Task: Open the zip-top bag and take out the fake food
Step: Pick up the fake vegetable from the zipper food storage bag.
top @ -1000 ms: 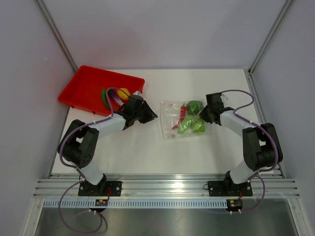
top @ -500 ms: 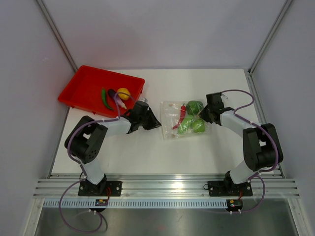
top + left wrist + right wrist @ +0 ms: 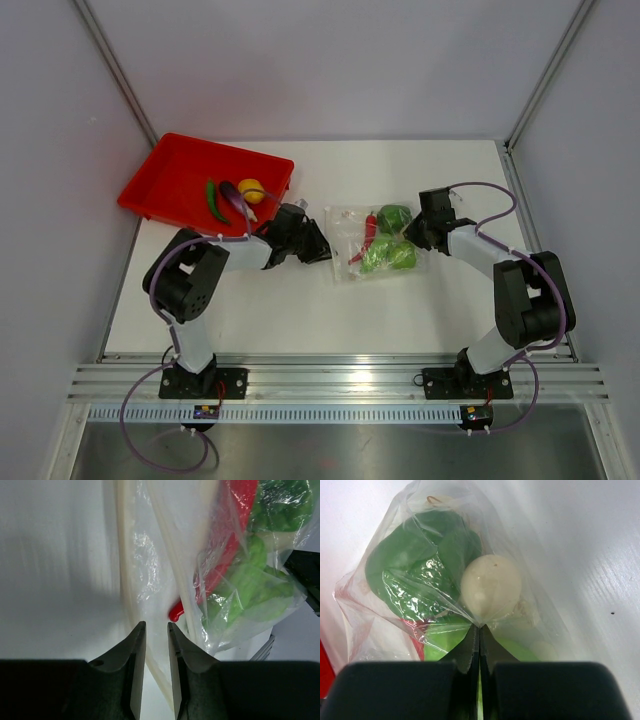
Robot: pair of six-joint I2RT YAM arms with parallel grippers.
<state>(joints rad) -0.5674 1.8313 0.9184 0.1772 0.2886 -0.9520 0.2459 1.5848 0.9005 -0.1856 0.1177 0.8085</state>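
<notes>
Zip-top bag of clear, crinkly plastic (image 3: 345, 232) lies flat on the white surface (image 3: 300, 310) between both arms, with green and red toy food pieces (image 3: 388, 255) bunched inside. Right hand (image 3: 479, 628) is pressed together, pinching film at the bag's right edge. Left hand (image 3: 156, 626) stands narrowly parted over the zip strip (image 3: 123, 555), not visibly gripping. Thin, slippery film will likely slide and crumple; the stiffer zip strip looks the surest hold.
</notes>
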